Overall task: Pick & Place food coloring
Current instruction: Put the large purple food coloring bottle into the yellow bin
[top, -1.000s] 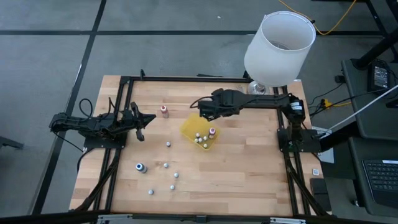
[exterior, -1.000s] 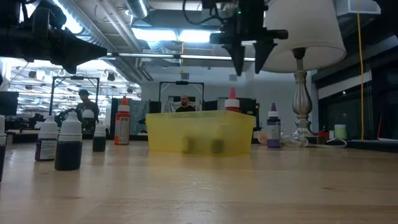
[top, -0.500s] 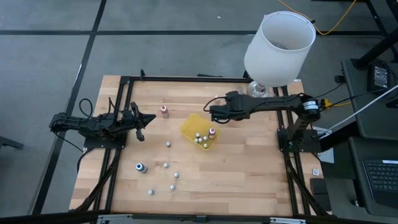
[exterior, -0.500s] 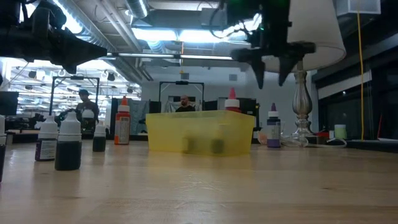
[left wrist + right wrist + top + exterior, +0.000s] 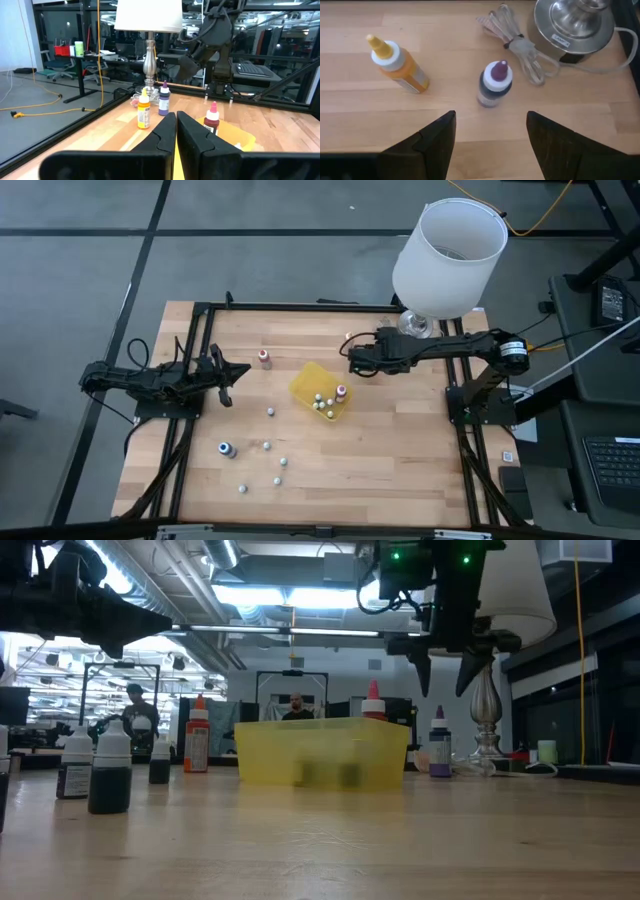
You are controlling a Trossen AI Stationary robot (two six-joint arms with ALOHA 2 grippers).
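The right end effector [image 5: 351, 363] hangs above the far part of the wooden table [image 5: 400, 450], its fingers spread and holding nothing, over a small purple-capped dropper bottle [image 5: 494, 84] that stands upright near an orange bottle with yellow cap [image 5: 397, 66]. The left end effector [image 5: 233, 370] waits at the left side, clenched and empty. Several bottles lie in the yellow plastic tray [image 5: 309, 384]; other small bottles [image 5: 270, 412] stand scattered on the table.
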